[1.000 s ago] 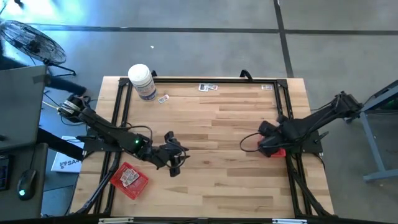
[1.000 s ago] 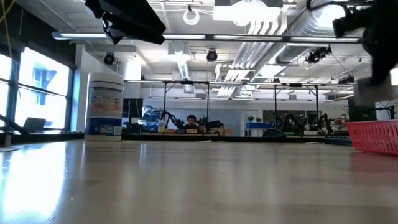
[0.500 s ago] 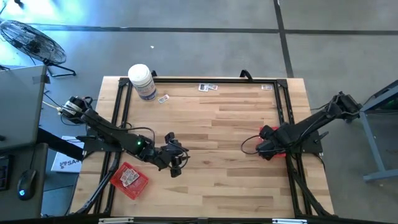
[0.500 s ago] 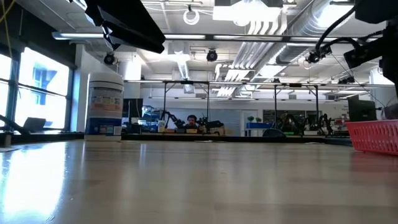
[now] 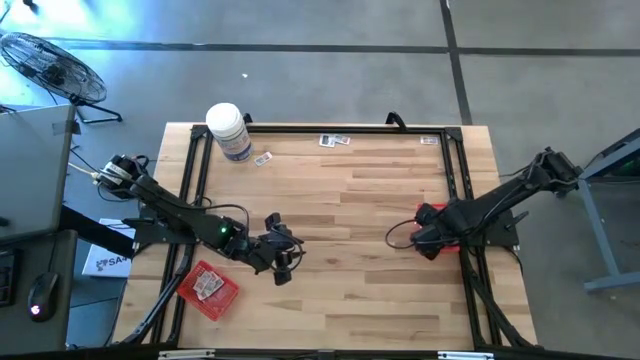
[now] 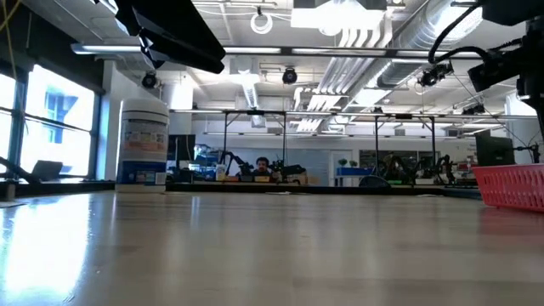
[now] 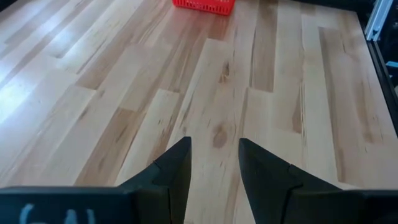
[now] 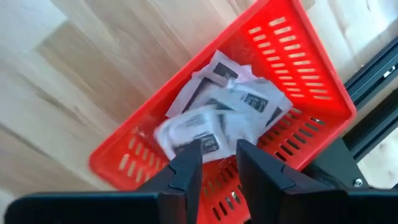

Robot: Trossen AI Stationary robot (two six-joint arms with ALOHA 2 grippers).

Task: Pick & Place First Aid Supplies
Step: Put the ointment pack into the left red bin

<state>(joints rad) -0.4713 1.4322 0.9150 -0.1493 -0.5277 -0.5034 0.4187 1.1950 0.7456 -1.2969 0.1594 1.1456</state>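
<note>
**Right pincer released over the red tray of packets**

The right pincer [image 8: 211,158] hangs above the red tray [image 8: 311,68] at the right edge of the wooden counter [image 5: 350,200], its fingers apart with a gap between them and nothing held. Below it a heap of white first aid packets [image 8: 217,112] lies in the tray, one blurred packet just under the fingertips.

The left pincer [image 7: 213,162] waits over bare wood in the counter's near-left part, fingers parted and empty. Beside it another red tray [image 5: 207,290] holds a few packets.

More packets lie along the far edge: one [image 5: 264,158] beside the white jar [image 5: 229,130], a pair [image 5: 334,140] near the middle, one [image 5: 430,140] towards the right.
</note>
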